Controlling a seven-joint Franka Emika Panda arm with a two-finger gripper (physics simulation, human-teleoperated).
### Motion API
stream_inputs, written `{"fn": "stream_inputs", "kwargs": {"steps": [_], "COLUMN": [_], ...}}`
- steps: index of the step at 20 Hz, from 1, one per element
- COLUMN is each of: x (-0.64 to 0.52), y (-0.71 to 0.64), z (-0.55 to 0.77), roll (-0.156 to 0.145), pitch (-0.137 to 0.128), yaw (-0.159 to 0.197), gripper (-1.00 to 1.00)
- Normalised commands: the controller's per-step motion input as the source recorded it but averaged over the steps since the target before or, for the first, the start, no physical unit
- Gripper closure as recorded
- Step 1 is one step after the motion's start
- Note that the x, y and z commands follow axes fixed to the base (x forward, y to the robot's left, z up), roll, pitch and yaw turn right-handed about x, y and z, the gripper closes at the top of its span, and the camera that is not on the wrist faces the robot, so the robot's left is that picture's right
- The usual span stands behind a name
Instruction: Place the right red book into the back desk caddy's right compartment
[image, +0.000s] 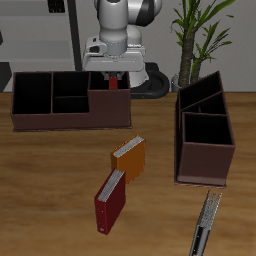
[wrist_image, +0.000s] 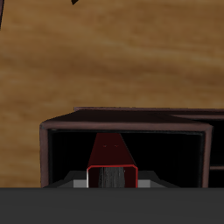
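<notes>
Nearly done: gripper (image: 113, 75) clamping the right red book (image: 113, 83), lowered into the back desk caddy's (image: 60, 120) right compartment (image: 110, 103), far side; just lowering it fully and release left.

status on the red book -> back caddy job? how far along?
Done: the right red book is picked up and carried to the back desk caddy.
In hand: the gripper holds it upright over the right compartment, its lower end pointing into the dark interior.
Left: lower it fully, release, retract. The other red book lies untouched.
</notes>
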Motion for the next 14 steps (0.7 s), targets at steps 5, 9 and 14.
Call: {"fn": "stream_inputs", "kwargs": {"steps": [5,9,14], "x": [0.10,0.03,0.03], "y": [-0.05,-0.05,0.00], "z": [-0.27,-0.10,-0.03], "roll": [0.008,-0.003,0.017], "pitch": [0.053,0.025,0.024], "yaw": [-0.021,-0.014,-0.012], "gripper": [1.00,1.00,-1.00]}}
